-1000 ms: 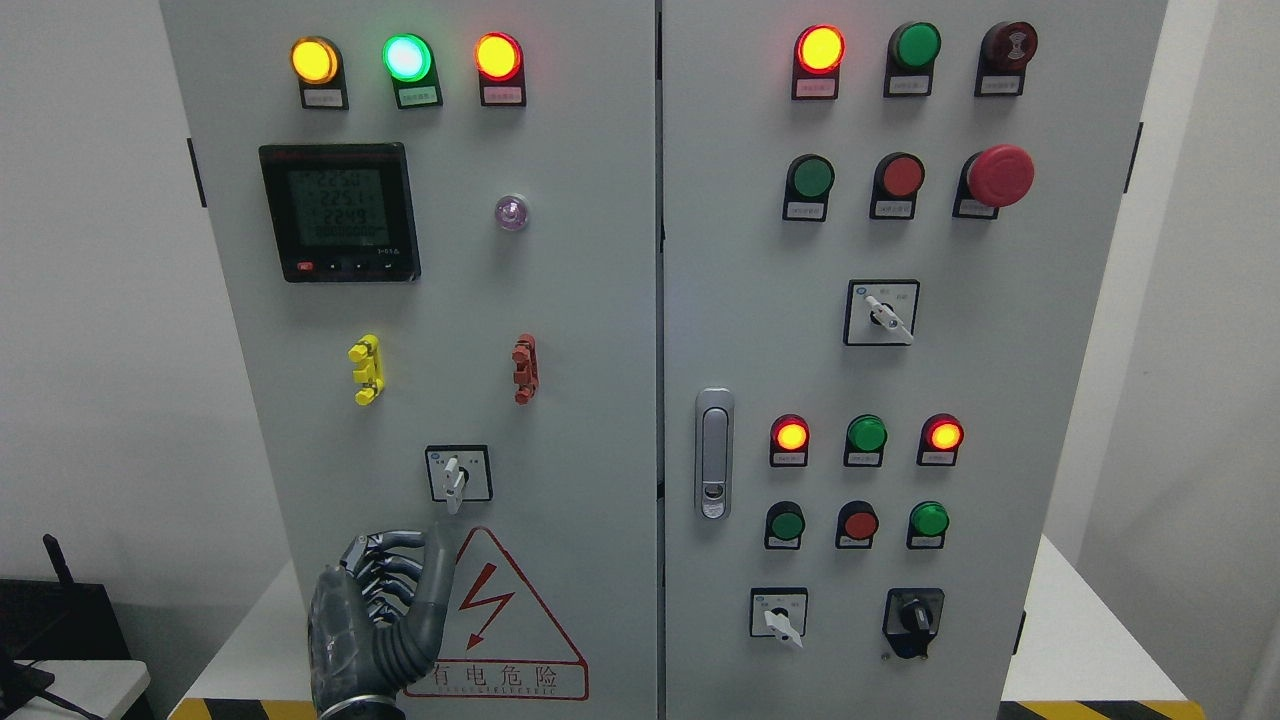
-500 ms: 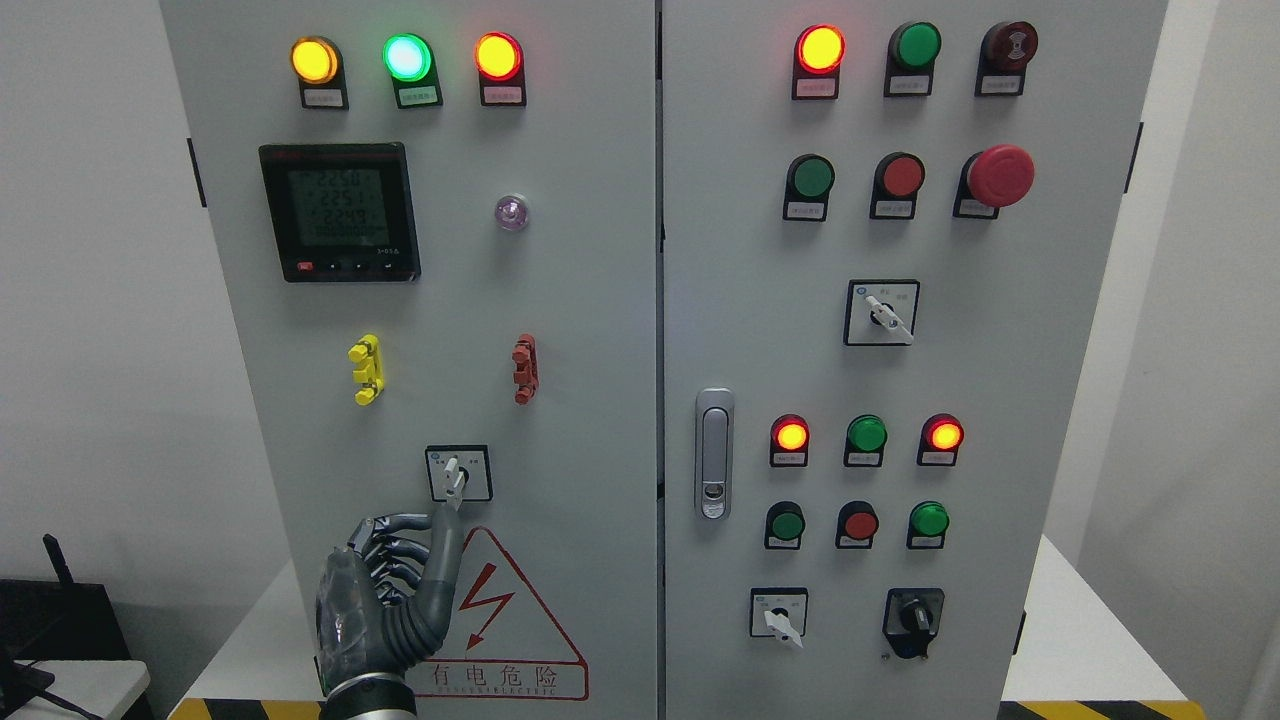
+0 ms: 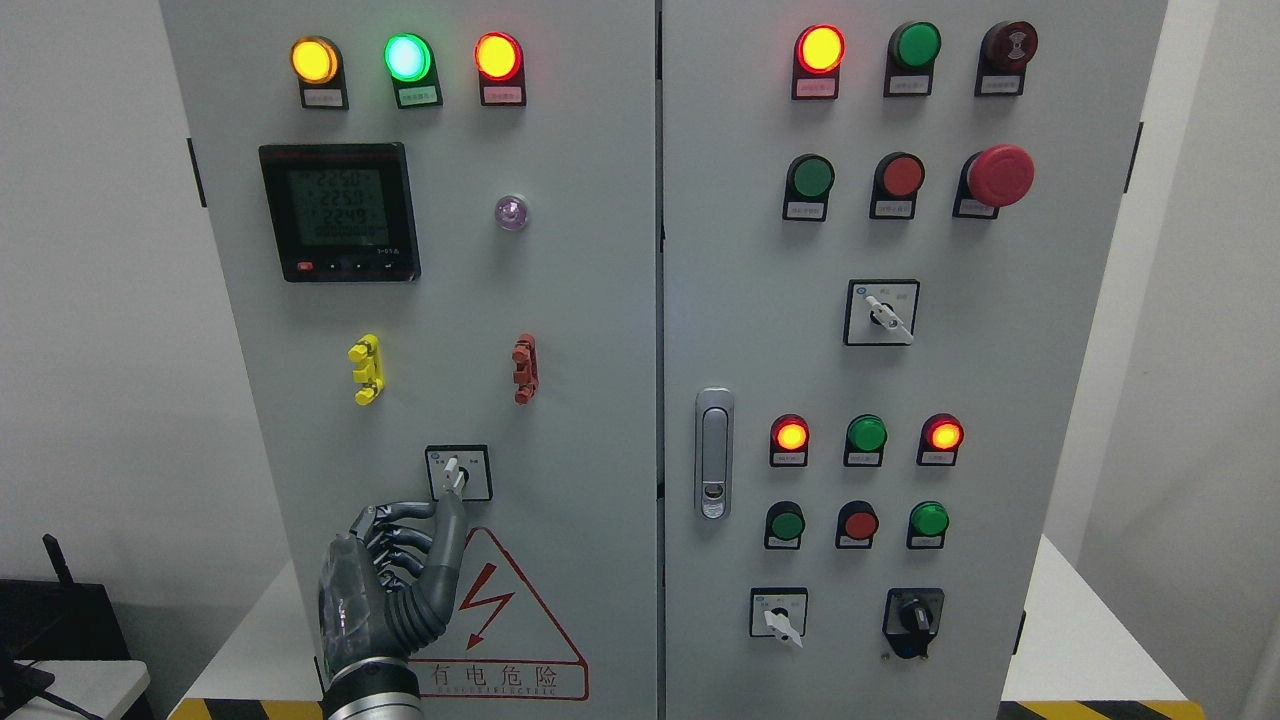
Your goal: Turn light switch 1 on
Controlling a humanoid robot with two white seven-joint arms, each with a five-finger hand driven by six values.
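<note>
The left hand (image 3: 395,580) rises from the bottom edge at about 7 o'clock, its wrist cut off by the frame. Its fingers (image 3: 400,528) are curled loosely sideways and grasp nothing, while the thumb (image 3: 447,545) points up, its tip touching the lower end of the rotary switch (image 3: 458,473) lever. That switch sits low on the left cabinet door (image 3: 590,330), at 12 o'clock from the hand and just above the red warning triangle (image 3: 500,620), whose left corner the hand hides. The small labels on the switch plate are too small to read. The meter display (image 3: 340,212) sits at 11 o'clock.
</note>
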